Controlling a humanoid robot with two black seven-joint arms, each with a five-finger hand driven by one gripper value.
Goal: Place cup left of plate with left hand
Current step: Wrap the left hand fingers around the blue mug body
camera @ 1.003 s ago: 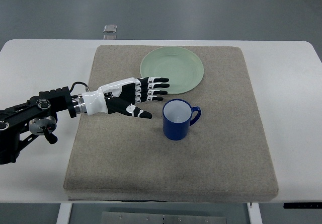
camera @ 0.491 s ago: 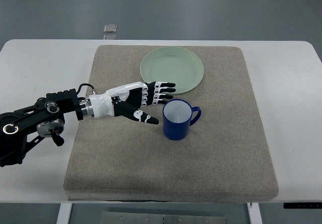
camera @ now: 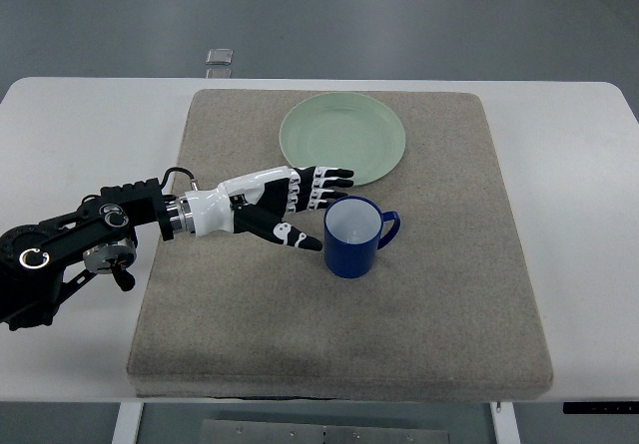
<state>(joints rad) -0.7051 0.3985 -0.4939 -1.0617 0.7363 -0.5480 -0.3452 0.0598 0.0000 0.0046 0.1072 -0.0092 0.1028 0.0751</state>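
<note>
A white table (camera: 579,165) carries a grey-brown fabric mat (camera: 439,304) that covers most of its middle; on the far part of the mat lies a pale green plate (camera: 349,130), flat and round; nearer the camera and slightly to the right of the plate's centre stands a dark blue cup (camera: 351,236), upright, its white interior visible, its handle pointing toward the picture's right; the cup sits just beside the plate's near rim, on the mat and not on the plate, so it is not left of the plate. The left hand (camera: 285,205) enters from the picture's left edge on a black arm (camera: 70,249) with a white forearm section; it lies low over the mat with the fingers (camera: 324,187) extended and spread toward the cup, holding nothing; the upper fingertips reach the plate's near edge and the far-left side of the cup's rim, while the thumb (camera: 295,236) points at the cup's left wall from just beside it; whether any fingertip actually touches the cup cannot be told from this view. The cup is not enclosed by the hand. On the grey floor beyond the table lies a small light-coloured object (camera: 219,57); its nature cannot be told.
</note>
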